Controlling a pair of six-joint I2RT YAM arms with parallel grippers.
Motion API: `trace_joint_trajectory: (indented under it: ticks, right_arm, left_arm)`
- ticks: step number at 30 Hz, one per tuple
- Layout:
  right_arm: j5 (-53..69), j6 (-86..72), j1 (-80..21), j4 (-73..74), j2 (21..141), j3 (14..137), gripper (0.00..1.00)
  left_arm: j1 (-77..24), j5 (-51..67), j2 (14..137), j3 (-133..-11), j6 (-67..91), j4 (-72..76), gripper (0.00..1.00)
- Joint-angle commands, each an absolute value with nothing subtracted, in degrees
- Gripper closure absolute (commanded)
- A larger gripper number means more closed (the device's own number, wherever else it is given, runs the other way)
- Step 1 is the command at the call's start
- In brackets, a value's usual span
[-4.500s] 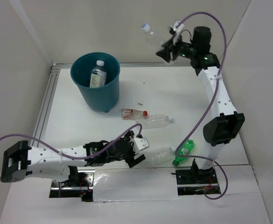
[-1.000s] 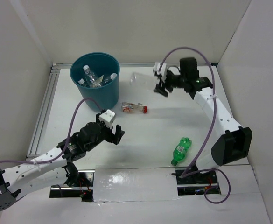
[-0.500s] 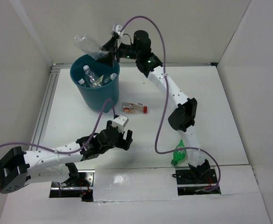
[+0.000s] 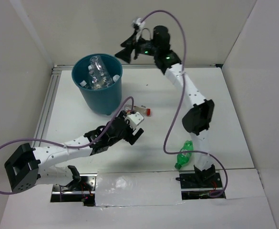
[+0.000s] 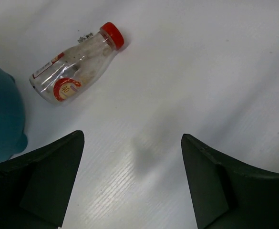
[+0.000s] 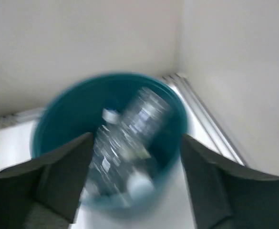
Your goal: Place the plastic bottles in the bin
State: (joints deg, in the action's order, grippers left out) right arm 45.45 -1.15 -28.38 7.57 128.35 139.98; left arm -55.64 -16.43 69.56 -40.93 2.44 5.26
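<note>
The teal bin (image 4: 102, 93) stands at the back left and holds several clear bottles (image 4: 98, 71); it also shows blurred in the right wrist view (image 6: 53, 124) with a clear bottle (image 6: 134, 129) inside. My right gripper (image 4: 125, 51) is open and empty, high beside the bin's right rim. The red-capped bottle (image 4: 144, 110) lies on the table just right of the bin, clear in the left wrist view (image 5: 77, 64). My left gripper (image 4: 129, 134) is open and empty, just short of it. The green bottle (image 4: 183, 155) lies at the front right.
White walls close the table on three sides. A metal rail (image 4: 46, 112) runs along the left edge. The right arm's elbow (image 4: 198, 117) hangs over the middle right of the table.
The clear bottle held over the bin by my right gripper has dropped in; that gripper is now open and has pulled back to the right. My left gripper has moved toward the red-capped bottle.
</note>
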Motion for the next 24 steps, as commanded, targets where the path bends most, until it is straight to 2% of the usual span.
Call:
trace_joint_trajectory:
  ticks: [1, 2, 3, 5, 6, 7, 8, 9, 11, 12, 13, 14, 18, 24]
  right_arm:
    - [45.25, 8.22, -20.49, 18.07, 116.82, 133.62, 0.24]
    - [46.05, 12.35, -18.30, 21.93, 115.41, 128.81, 0.36]
    - [46.05, 16.22, -17.24, 25.97, 114.10, 126.41, 0.53]
    - [46.05, 26.16, -14.78, 36.18, 110.49, 118.18, 0.89]
    - [46.58, 29.32, -14.24, 41.69, 108.56, 115.34, 0.89]
    - [47.10, 32.75, -14.24, 44.71, 107.85, 112.79, 0.85]
    - [47.11, 40.61, -14.24, 47.43, 107.23, 107.98, 0.74]
    - [47.11, 43.74, -15.20, 49.29, 106.70, 105.58, 0.46]
    - [43.87, 49.97, -17.22, 51.15, 105.12, 100.92, 0.20]
    - [41.42, 50.71, -20.36, 48.02, 103.46, 93.07, 0.06]
    - [41.40, 50.71, -20.39, 45.90, 103.45, 92.99, 0.02]
    - [40.70, 50.71, -21.35, 43.53, 101.79, 90.55, 0.00]
    - [37.09, 50.19, -25.66, 33.42, 102.21, 82.81, 0.00]
    - [31.13, 49.66, -28.83, 27.26, 109.50, 83.50, 0.00]
  left_arm:
    - [-51.51, -8.46, 69.87, -43.24, -4.32, 7.13, 0.06]
    - [-50.81, -6.00, 69.09, -43.24, -3.35, 6.08, 0.12]
    - [-50.19, -3.63, 68.56, -43.24, -2.47, 5.54, 0.18]
    - [-50.79, 0.52, 67.32, -41.75, 1.22, 4.58, 0.39]
    - [-51.93, 1.14, 66.54, -41.75, 2.54, 3.44, 0.65]
    - [-52.47, 0.53, 66.53, -41.75, 3.85, 2.12, 0.73]
    - [-53.08, -0.52, 64.71, -41.75, 7.09, 0.63, 0.75]
    - [-53.61, -1.66, 63.38, -41.75, 9.29, -1.91, 0.75]
    - [-54.23, -4.12, 59.35, -40.70, 14.64, -3.68, 0.65]
    - [-54.23, -4.65, 52.54, -39.91, 17.72, -6.04, 0.35]
    - [-54.23, -4.66, 52.47, -39.90, 17.75, -7.20, 0.35]
    - [-54.23, -5.79, 50.56, -39.12, 19.23, -8.69, 0.01]
    - [-54.76, -8.52, 45.18, -38.50, 25.55, -16.51, 0.00]
    - [-56.78, -12.38, 38.86, -35.25, 32.95, -20.30, 0.00]
